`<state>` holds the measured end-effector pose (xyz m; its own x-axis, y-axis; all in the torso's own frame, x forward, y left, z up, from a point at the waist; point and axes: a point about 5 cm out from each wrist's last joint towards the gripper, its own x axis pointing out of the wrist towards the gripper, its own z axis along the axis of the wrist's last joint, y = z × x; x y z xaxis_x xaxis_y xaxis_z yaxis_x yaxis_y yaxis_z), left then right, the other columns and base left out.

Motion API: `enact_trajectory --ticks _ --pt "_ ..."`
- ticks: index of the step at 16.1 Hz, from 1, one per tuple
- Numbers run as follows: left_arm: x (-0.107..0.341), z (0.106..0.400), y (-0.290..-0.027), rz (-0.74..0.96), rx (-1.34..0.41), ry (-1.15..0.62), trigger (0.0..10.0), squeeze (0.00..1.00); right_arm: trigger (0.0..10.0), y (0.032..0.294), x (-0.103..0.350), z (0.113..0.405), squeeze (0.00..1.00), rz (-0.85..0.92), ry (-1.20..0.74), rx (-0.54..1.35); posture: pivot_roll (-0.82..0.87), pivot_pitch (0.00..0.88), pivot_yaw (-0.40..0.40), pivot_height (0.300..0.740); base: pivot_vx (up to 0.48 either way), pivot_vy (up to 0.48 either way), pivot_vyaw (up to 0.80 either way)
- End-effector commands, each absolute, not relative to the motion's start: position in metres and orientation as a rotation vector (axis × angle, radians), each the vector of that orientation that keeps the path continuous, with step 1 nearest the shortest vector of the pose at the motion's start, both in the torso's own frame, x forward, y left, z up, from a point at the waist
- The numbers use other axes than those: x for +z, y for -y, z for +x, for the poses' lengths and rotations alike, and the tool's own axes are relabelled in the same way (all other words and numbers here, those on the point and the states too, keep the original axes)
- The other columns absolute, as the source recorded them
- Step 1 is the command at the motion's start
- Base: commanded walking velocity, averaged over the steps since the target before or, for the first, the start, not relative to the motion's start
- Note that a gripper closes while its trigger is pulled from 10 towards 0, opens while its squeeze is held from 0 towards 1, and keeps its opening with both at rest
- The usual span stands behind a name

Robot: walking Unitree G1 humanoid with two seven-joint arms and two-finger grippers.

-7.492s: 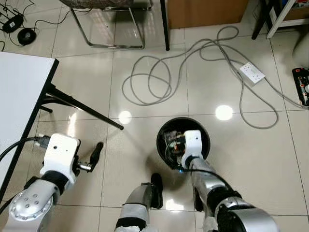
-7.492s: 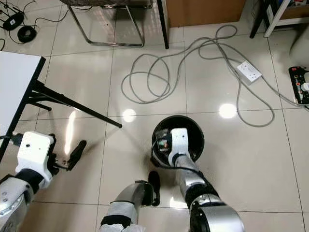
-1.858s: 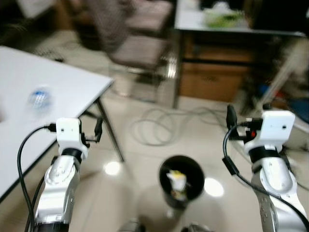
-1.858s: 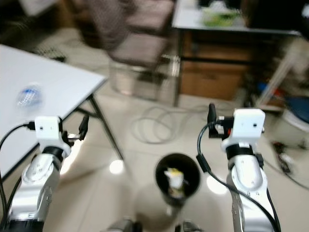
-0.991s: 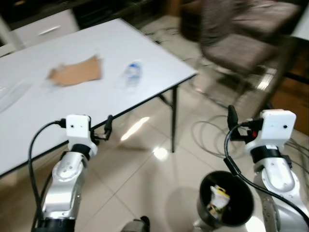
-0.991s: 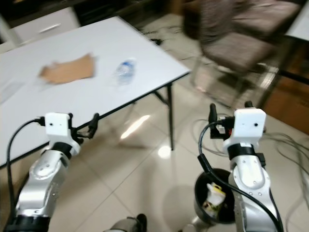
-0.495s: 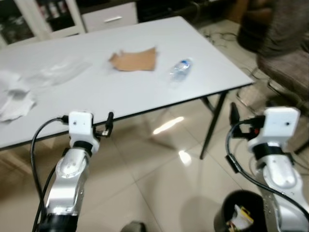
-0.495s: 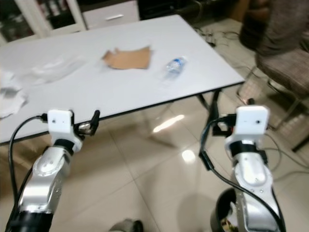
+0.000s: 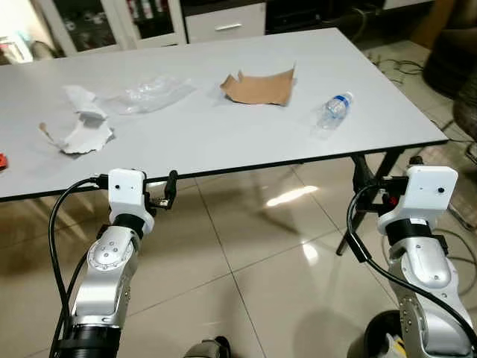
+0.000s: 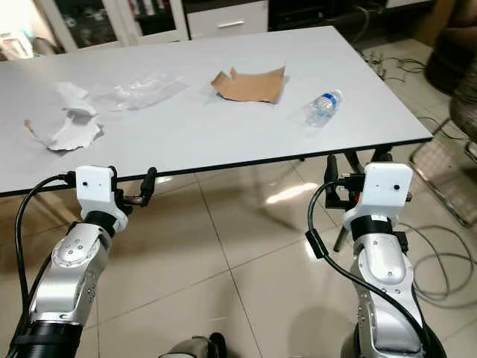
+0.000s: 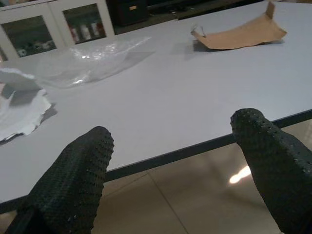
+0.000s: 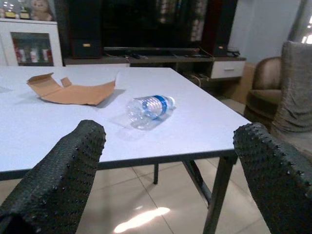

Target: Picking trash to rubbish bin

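Right wrist view: right claw point(image 12: 165, 180) wide, empty; bottle point(image 12: 148, 107) lying on worktop point(image 12: 39, 131) just ahead, cardboard point(image 12: 73, 90) beyond. Left claw point(image 11: 175, 170) wide. Advice: step closer, grip bottle across its middle.

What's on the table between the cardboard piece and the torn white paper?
A crumpled clear plastic wrapper lies between the cardboard piece and the torn white paper, per the left eye view.

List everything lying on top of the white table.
On the white rectangular table lie a clear plastic water bottle with a blue label, a torn brown cardboard piece, a crumpled clear plastic sheet and crumpled white paper. The table's far left runs out of frame.
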<state>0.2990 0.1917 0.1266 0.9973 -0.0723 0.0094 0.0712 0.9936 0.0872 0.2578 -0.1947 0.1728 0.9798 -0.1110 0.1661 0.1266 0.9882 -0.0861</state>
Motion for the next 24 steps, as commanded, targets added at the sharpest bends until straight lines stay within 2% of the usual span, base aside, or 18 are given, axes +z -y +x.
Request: enact_trajectory --ticks 1,4,8,24 --pt "0.128 0.302 -0.192 0.093 -0.071 0.013 10.0 0.0 10.0 0.198 0.173 0.258 0.0 -0.081 0.152 -0.145 -0.1 0.12 0.076 0.74 0.0 0.0 0.0" --pt "0.127 0.302 -0.191 0.095 -0.08 0.008 10.0 0.0 10.0 0.198 0.172 0.258 0.0 -0.074 0.155 -0.151 -0.11 0.122 0.082 0.74 0.0 0.0 -0.61" --pt "0.129 0.304 -0.187 0.111 -0.113 0.019 10.0 0.0 10.0 0.197 0.173 0.258 0.0 -0.073 0.159 -0.159 -0.11 0.125 0.086 0.74 0.077 0.0 0.0" --pt "0.127 0.301 -0.18 0.121 -0.141 0.02 10.0 0.0 10.0 0.194 0.178 0.261 0.0 -0.081 0.182 -0.193 -0.11 0.144 0.086 0.74 0.48 0.0 0.0"
